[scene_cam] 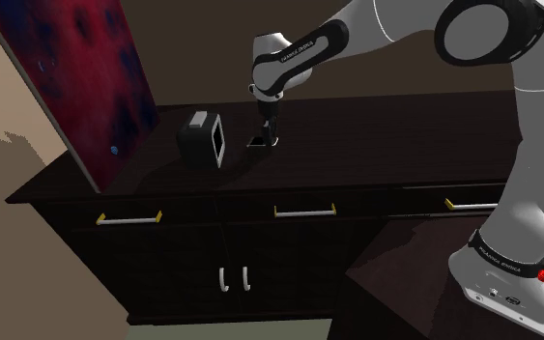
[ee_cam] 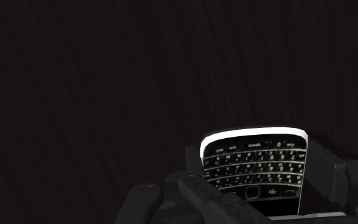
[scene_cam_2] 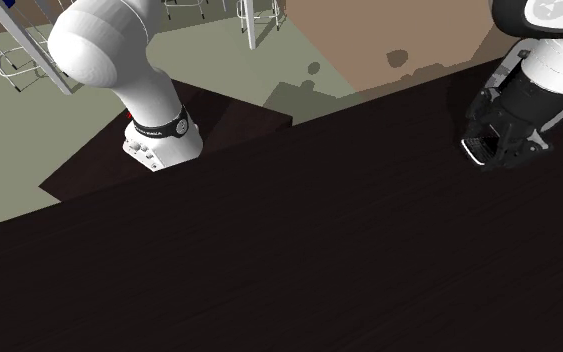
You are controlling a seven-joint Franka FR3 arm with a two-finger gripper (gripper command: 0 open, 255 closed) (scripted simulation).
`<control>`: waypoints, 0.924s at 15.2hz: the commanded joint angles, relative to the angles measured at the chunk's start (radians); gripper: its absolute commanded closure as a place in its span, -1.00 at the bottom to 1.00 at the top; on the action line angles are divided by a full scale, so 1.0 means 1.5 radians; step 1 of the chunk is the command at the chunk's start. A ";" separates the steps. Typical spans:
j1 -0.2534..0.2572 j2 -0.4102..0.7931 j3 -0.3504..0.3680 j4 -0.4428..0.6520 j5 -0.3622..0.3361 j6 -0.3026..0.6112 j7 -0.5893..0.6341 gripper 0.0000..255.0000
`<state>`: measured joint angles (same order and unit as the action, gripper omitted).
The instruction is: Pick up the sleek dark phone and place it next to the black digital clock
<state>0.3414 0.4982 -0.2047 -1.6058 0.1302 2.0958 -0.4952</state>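
Note:
The dark phone (ee_cam: 255,167) has a small keypad and a bright rim. It sits clasped between my black fingers (ee_cam: 333,175). In the shoulder view my gripper (scene_cam: 262,143) is shut on the phone (scene_cam: 259,147) low over the dark dresser top (scene_cam: 376,145). I cannot tell whether the phone touches the wood. The black digital clock (scene_cam: 202,138), a boxy block with a pale-framed face, stands a short way toward the shoulder view's left of the gripper. In the second exterior view the gripper (scene_cam_2: 499,145) hangs at the right with the phone's light rim (scene_cam_2: 472,150) under it.
A large red and purple painting (scene_cam: 105,77) leans on the dresser beyond the clock. Drawer handles (scene_cam: 304,210) run along the dresser's front. My white stand base (scene_cam: 511,280) is at the shoulder view's lower right. Wire racks (scene_cam_2: 19,55) stand on the floor behind it.

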 commanded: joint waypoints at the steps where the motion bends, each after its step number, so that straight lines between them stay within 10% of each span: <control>1: 0.000 0.000 0.000 0.000 0.000 0.000 0.000 1.00; 2: 0.000 0.000 0.000 0.000 0.000 0.000 0.000 -1.00; 14: 0.001 -0.030 -0.004 0.041 -0.008 -0.070 0.005 -1.00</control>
<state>0.3418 0.4545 -0.2115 -1.5452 0.1181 1.9936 -0.4879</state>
